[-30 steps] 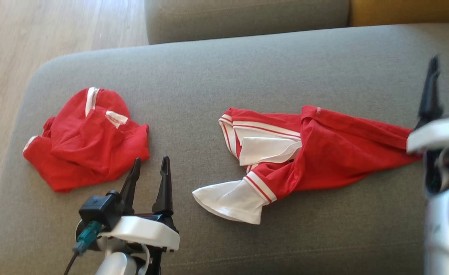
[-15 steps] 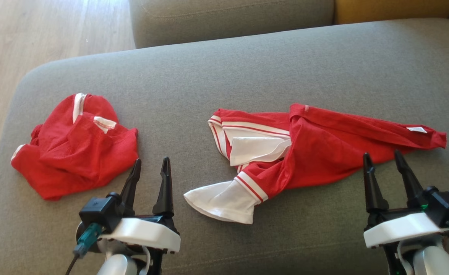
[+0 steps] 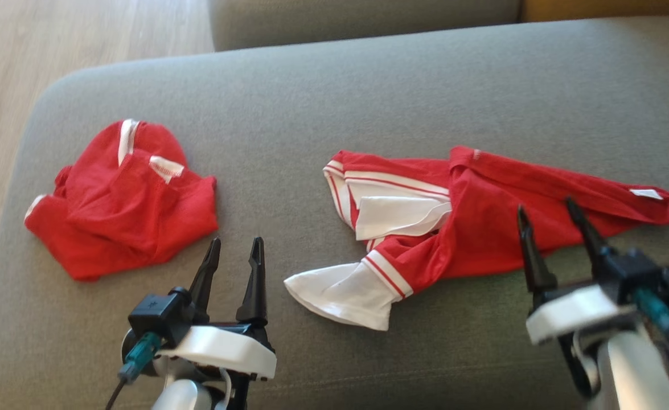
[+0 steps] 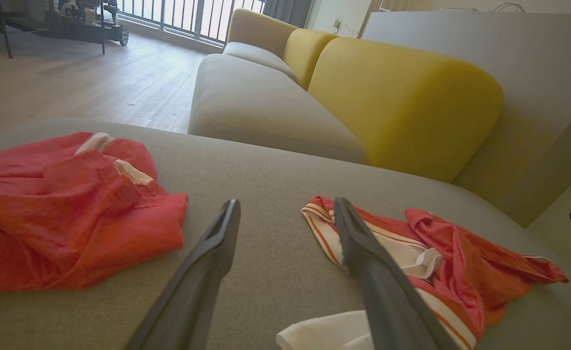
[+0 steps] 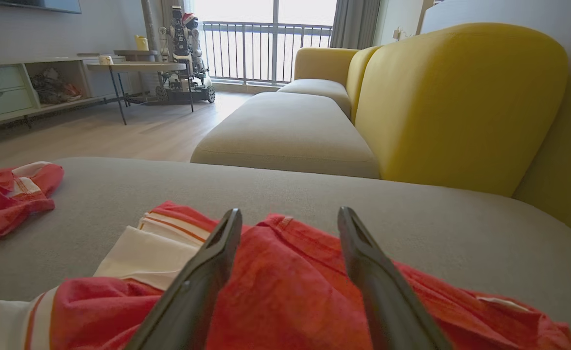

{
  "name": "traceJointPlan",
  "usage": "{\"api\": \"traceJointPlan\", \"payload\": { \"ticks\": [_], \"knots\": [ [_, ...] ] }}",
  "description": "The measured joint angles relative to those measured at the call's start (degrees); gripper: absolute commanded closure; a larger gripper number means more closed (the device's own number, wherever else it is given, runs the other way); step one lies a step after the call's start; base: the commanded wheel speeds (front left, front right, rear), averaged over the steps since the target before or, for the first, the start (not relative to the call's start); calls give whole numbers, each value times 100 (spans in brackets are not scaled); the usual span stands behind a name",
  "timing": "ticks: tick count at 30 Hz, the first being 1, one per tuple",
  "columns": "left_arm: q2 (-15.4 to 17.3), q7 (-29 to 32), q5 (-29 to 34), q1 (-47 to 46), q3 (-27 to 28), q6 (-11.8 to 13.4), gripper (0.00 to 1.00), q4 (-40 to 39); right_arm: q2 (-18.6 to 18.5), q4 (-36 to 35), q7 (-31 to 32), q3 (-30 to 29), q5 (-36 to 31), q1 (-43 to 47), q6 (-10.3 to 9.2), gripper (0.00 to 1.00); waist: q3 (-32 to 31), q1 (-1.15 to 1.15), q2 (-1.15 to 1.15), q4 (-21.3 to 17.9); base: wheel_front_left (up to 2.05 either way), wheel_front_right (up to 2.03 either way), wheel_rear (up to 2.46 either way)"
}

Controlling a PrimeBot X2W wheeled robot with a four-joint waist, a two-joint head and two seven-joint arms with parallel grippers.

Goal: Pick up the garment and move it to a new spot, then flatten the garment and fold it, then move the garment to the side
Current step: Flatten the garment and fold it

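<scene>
Daylit living room with a hard floor and modular sofa.
Grey seat cushion (image 3: 368, 85) in the foreground, with a second grey seat (image 5: 285, 131) beyond it and yellow backrests (image 5: 460, 107) alongside. Pale wood-plank floor (image 5: 120, 131). At the far end is a tall glazed window (image 5: 266, 48) with a barred railing and a grey curtain (image 5: 358, 22) beside it; strong daylight is entering. A low cabinet (image 5: 3, 90) and a thin-legged table (image 5: 134, 67) stand by a pale wall (image 5: 95, 29).
</scene>
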Motion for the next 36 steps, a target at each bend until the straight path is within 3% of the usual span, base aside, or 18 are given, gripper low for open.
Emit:
{"api": "traceJointPlan", "payload": {
  "ticks": [8,15,21,36],
  "knots": [
    [-8,0,-1,-380,-15,-41,0,31,-32,778,334,-158,-766,-1379,1,0,406,0,0,329,0,0,0],
    [-19,0,-38,-588,-58,-26,0,-13,-480,2086,692,-325,-1016,-2048,1,0,694,0,0,730,0,0,0],
    [-19,0,-62,-585,-62,-8,0,-14,-754,2688,681,-370,-1329,-2297,1,0,851,0,0,1013,0,0,0],
    [-20,0,-60,-619,-67,-10,0,-19,-843,3423,392,-381,-1841,-2740,1,0,980,0,0,1006,0,0,0]
  ]
}}
